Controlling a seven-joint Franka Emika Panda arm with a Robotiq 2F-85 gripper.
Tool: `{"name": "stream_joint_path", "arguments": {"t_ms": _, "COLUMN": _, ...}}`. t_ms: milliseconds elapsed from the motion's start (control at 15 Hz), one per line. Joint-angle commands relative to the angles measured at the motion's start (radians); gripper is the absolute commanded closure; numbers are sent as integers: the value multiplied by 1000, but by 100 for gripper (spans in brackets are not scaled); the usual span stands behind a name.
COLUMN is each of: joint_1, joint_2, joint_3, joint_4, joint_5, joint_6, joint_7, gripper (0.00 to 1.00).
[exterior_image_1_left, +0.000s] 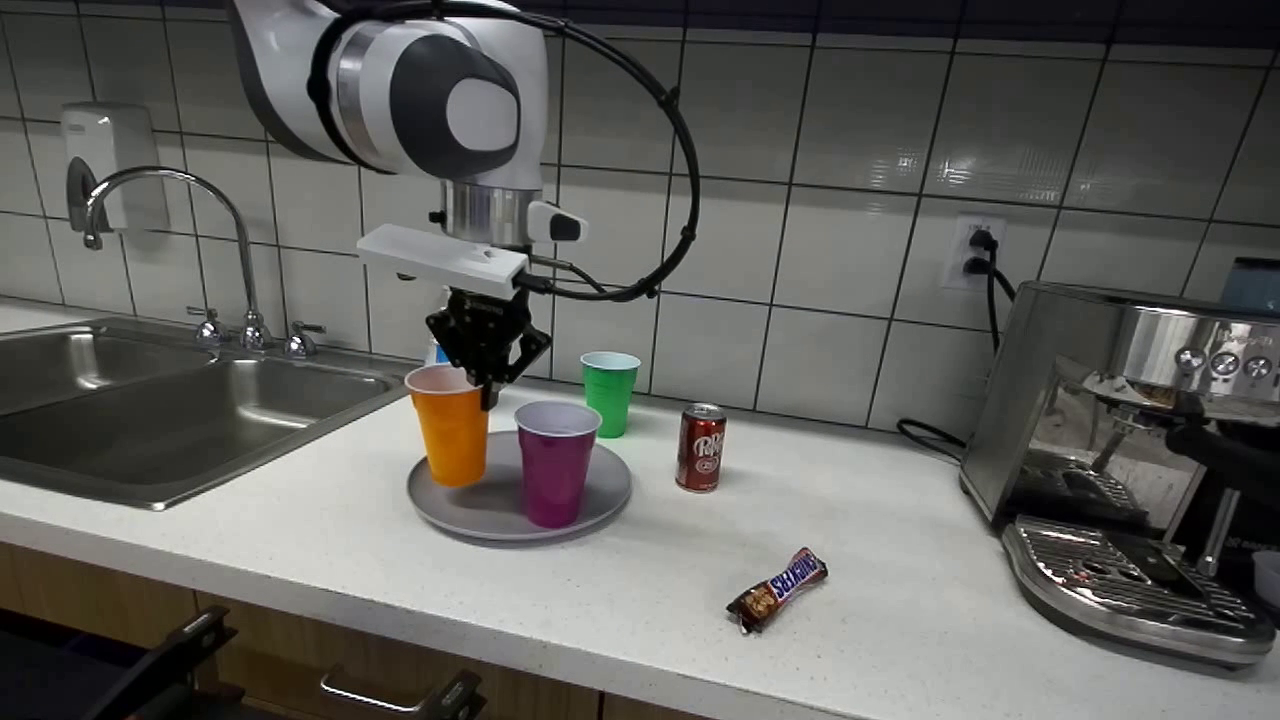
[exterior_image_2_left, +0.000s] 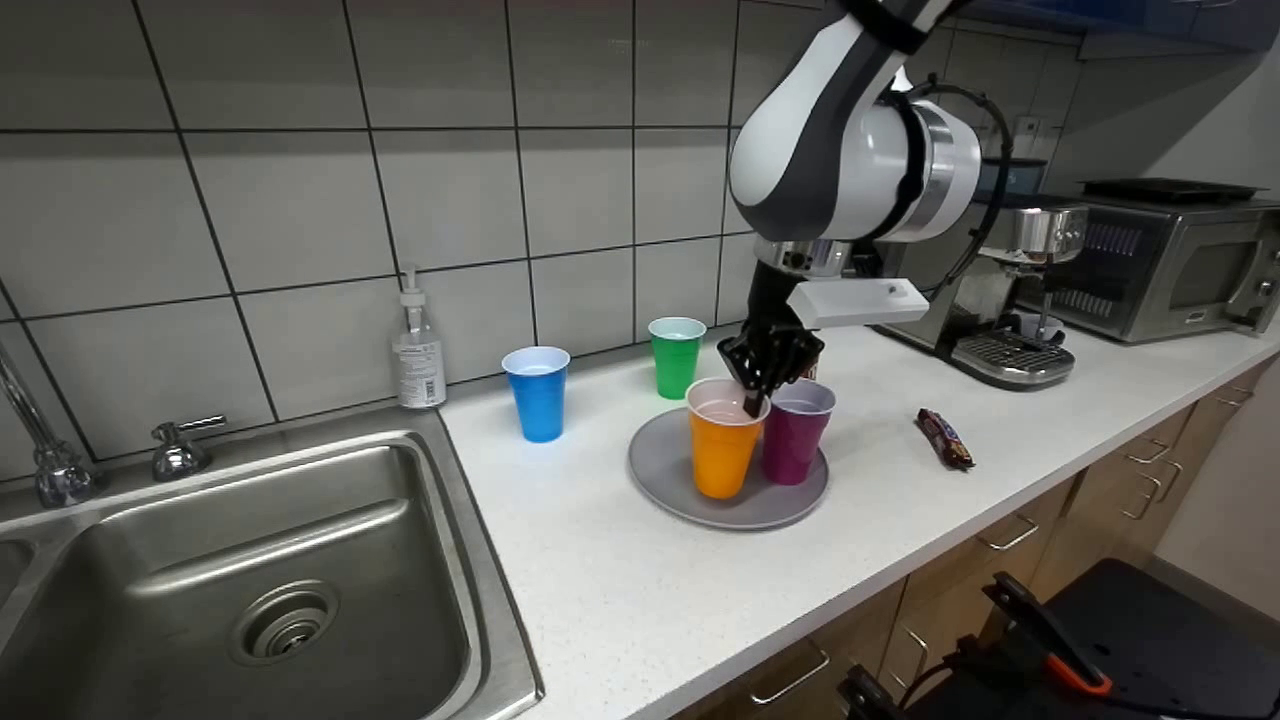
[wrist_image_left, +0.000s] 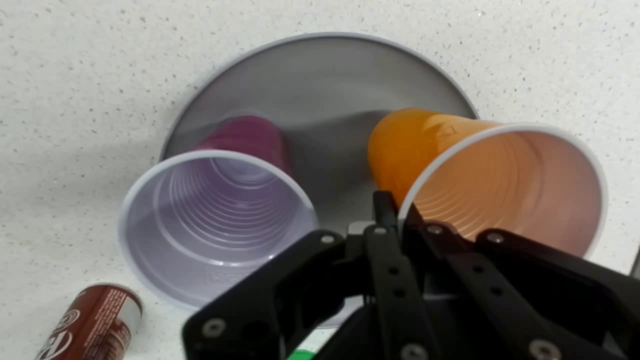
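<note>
My gripper (wrist_image_left: 400, 215) is shut on the wall of an orange cup (wrist_image_left: 415, 150) nearest the purple cup, with one finger inside its rim and one outside. The gripper also shows in both exterior views (exterior_image_1_left: 489, 395) (exterior_image_2_left: 757, 398). The orange cup (exterior_image_1_left: 455, 440) (exterior_image_2_left: 722, 455) is slightly tilted over the grey plate (exterior_image_1_left: 505, 478) (exterior_image_2_left: 655, 470) (wrist_image_left: 325, 75). I cannot tell whether its base touches the plate. A purple cup (exterior_image_1_left: 556, 475) (exterior_image_2_left: 793, 440) (wrist_image_left: 255, 137) stands on the plate beside it, open side up and apart from the fingertips.
A green cup (exterior_image_1_left: 608, 400) and a red soda can (exterior_image_1_left: 700, 450) stand behind the plate. A blue cup (exterior_image_2_left: 540, 395) and a soap bottle (exterior_image_2_left: 418, 360) are near the sink (exterior_image_2_left: 455, 560). A Snickers bar (exterior_image_1_left: 778, 592) lies near the front. A coffee machine (exterior_image_1_left: 1080, 440) and microwave (exterior_image_2_left: 1190, 260) stand farther along.
</note>
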Motion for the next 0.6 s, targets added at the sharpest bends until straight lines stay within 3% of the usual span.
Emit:
{"name": "stream_joint_path", "arguments": {"t_ms": 0, "joint_1": -13, "joint_2": 7, "joint_3": 5, "joint_4": -1, "joint_5": -39, "joint_6": -8, "joint_7": 50, "gripper": 99}}
{"name": "stream_joint_path", "arguments": {"t_ms": 467, "joint_1": -12, "joint_2": 31, "joint_3": 7, "joint_4": 1, "joint_5": -62, "joint_6": -11, "joint_7": 80, "gripper": 99}}
{"name": "stream_joint_path", "arguments": {"t_ms": 533, "joint_1": -13, "joint_2": 34, "joint_3": 7, "joint_4": 3, "joint_5": -66, "joint_6": -12, "joint_7": 83, "gripper": 89}}
